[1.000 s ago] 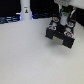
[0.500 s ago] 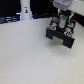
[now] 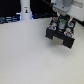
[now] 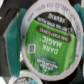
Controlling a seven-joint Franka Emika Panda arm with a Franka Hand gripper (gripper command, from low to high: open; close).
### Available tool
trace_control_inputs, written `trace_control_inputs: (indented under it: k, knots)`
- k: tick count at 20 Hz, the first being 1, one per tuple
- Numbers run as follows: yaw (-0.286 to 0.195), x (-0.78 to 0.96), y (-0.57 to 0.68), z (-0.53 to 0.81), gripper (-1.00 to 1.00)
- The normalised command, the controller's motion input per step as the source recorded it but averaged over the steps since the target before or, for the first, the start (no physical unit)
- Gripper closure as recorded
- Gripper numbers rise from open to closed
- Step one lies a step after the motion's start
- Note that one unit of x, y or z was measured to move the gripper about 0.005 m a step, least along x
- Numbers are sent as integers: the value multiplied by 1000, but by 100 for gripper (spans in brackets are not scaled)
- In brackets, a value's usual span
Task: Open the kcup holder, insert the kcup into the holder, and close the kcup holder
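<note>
In the exterior view your gripper (image 3: 62, 22) hangs right over the black holder (image 3: 61, 34) on the white desk (image 3: 30, 60), likely lined up to drop the cup in. In the wrist view the cup (image 4: 47, 42) fills the frame, green lid facing the camera, apparently clamped in the gripper above the holder.

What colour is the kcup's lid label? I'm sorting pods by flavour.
Green with white lettering, inside a white rim: the kcup shows it best in the wrist view.

Pincer (image 3: 62, 22) state unreadable — kcup (image 4: 47, 39) rim cropped.
</note>
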Motion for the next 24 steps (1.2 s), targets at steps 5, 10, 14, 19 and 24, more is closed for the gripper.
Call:
trace_control_inputs:
  k: [5, 10, 14, 19, 24]
  knots:
    - [13, 48, 102, -89, -100]
    - [37, 100, 84, 217, -100]
    - [40, 172, 41, 335, -100]
    - [37, 283, -97, 446, -100]
    - [55, 463, -435, 496, -100]
